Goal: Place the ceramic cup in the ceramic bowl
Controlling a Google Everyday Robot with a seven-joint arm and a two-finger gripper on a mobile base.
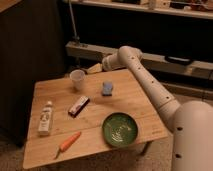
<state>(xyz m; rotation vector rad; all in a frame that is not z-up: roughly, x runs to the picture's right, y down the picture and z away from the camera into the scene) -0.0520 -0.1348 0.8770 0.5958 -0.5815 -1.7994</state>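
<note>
The ceramic cup point(77, 80) is small and white. It stands upright near the far left edge of the wooden table point(140, 107). The ceramic bowl point(120, 129) is dark green with pale streaks inside. It sits near the table's front right and is empty. My gripper point(93, 68) is at the end of the white arm point(145, 80), which reaches in from the right. The gripper hangs over the table's far edge, just right of the cup and slightly above it, apart from it.
A blue sponge point(107, 88) lies right of the cup. A dark snack bar point(78, 105) lies mid-table. A white bottle point(46, 117) lies at the left, and a carrot point(69, 142) lies at the front left. A low shelf point(165, 62) runs behind the table.
</note>
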